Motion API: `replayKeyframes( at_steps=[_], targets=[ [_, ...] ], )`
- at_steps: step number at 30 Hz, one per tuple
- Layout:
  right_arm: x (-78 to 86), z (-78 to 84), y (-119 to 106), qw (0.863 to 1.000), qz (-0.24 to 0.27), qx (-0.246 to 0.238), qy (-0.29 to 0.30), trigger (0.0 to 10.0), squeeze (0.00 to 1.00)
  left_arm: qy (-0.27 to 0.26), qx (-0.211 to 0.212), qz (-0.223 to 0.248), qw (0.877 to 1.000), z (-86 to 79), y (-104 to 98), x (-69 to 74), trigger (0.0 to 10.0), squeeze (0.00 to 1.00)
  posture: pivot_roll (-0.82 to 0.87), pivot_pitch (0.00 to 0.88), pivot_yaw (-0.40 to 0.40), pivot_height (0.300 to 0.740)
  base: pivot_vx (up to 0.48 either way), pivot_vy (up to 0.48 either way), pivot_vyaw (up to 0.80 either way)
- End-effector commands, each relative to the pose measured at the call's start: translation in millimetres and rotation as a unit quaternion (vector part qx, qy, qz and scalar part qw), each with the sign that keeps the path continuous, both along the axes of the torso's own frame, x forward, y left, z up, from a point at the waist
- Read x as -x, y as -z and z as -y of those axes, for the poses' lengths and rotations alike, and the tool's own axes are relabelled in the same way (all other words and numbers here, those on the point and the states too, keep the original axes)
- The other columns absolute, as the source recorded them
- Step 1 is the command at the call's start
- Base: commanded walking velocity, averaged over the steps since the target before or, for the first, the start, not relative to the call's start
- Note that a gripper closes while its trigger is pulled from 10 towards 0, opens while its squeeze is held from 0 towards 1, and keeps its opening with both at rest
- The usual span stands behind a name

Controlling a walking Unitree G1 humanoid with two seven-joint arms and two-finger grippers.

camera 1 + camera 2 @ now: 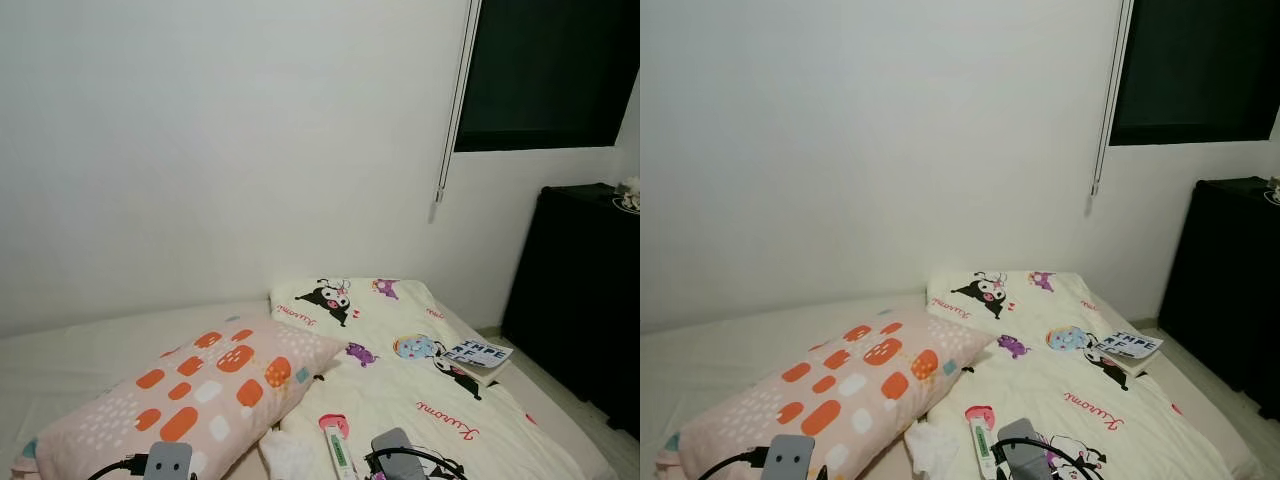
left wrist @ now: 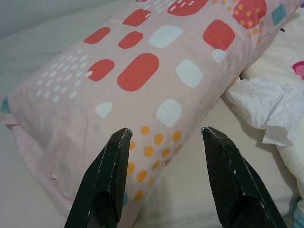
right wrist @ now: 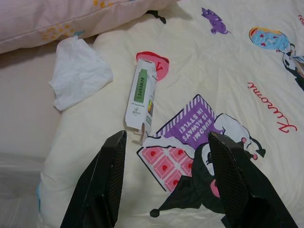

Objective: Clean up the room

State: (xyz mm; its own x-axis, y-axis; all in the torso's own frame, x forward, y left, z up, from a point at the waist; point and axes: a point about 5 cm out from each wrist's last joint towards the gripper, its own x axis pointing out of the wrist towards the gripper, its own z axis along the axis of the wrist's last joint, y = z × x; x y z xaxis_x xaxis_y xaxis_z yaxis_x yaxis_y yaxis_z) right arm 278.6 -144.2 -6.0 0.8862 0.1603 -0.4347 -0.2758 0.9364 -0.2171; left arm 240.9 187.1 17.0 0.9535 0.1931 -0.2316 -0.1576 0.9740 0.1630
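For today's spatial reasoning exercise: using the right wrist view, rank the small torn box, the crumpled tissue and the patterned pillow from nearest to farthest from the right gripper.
1. Small torn box: on the cartoon blanket, just ahead of the open right gripper.
2. Crumpled tissue: farther out, off the blanket's edge, on the sheet beside the box.
3. Patterned pillow: farthest, beyond the tissue.

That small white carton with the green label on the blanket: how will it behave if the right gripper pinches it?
The carton looks empty, with one end torn open, so it is probably very light and may crush under a firm pinch. It lies flat on the soft cartoon blanket, so it should not roll but could sink when pressed. The right gripper is open just short of it.
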Motion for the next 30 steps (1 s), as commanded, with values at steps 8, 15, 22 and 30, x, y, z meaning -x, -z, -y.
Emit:
replayKeyframes(
  at_steps=[8,15,22,30],
  targets=[
    [-3.3,0.2,-4.8,1.000,0.016,-0.007,0.006,10.0,0.00,0.006,-0.006,0.008,1.000,1.5,-3.5,-1.9,10.0,0.00,-0.02,0.026,-0.055,0.740,0.000,0.000,0.00],
    [-3.9,1.0,-5.4,1.000,0.017,-0.007,0.009,10.0,0.00,0.006,-0.008,0.002,1.000,2.1,-2.1,-1.3,10.0,0.00,-0.02,0.026,-0.055,0.740,0.000,0.000,0.00],
    [-6.2,8.0,-6.9,0.999,0.022,0.028,0.011,10.0,0.00,0.006,-0.010,-0.001,1.000,2.9,-1.3,-2.9,10.0,0.00,-0.03,0.022,-0.056,0.740,0.000,0.000,0.80],
    [-5.0,7.7,-6.4,0.999,0.022,0.029,0.008,10.0,0.00,0.008,-0.024,-0.008,1.000,5.0,-0.8,-2.9,10.0,0.00,-0.03,0.019,-0.055,0.740,0.000,0.000,0.80]
  ],
)
